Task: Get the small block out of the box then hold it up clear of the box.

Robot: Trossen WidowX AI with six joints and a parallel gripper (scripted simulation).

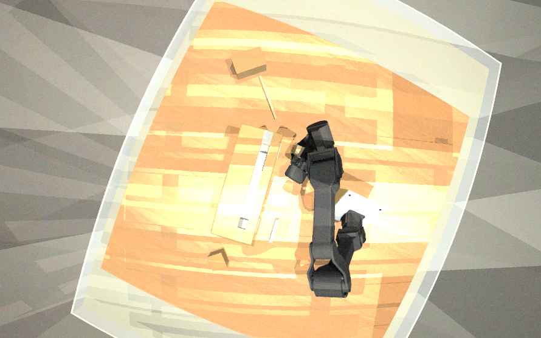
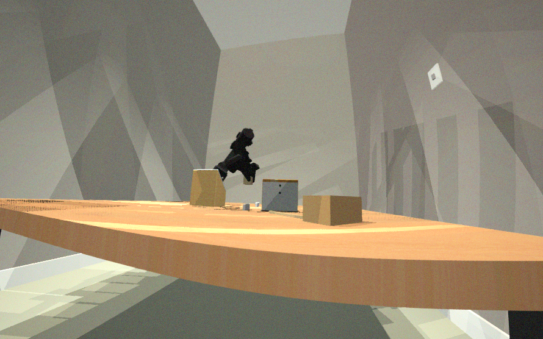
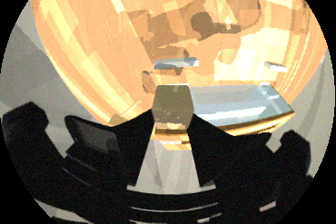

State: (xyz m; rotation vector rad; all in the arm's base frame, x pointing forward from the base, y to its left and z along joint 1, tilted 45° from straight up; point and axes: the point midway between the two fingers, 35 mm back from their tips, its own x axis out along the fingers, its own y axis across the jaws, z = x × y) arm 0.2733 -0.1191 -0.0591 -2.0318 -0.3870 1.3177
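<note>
My gripper (image 1: 299, 152) (image 2: 248, 179) (image 3: 171, 112) is shut on the small tan block (image 2: 247, 181) (image 3: 173, 108). The block sits between the fingertips, raised above the table beside one end of the box. The box (image 1: 232, 180) (image 2: 279, 200) (image 3: 241, 103) stands upright, with a wooden top that has a long slot, and a pale clear-looking front. In the overhead view the gripper is just right of the box's upper end, with a gap between them. The arm mostly hides the held block there.
A large brown block (image 1: 248, 62) (image 2: 331, 210) and a thin stick (image 1: 267, 97) lie beyond the box. A white-topped block (image 1: 360, 205) (image 2: 207, 187) stands near the arm. A grey bar (image 2: 246, 206) (image 3: 176, 63) lies below the gripper. A white strip (image 1: 273, 230) and small wooden piece (image 1: 217, 260) lie near the box's lower end.
</note>
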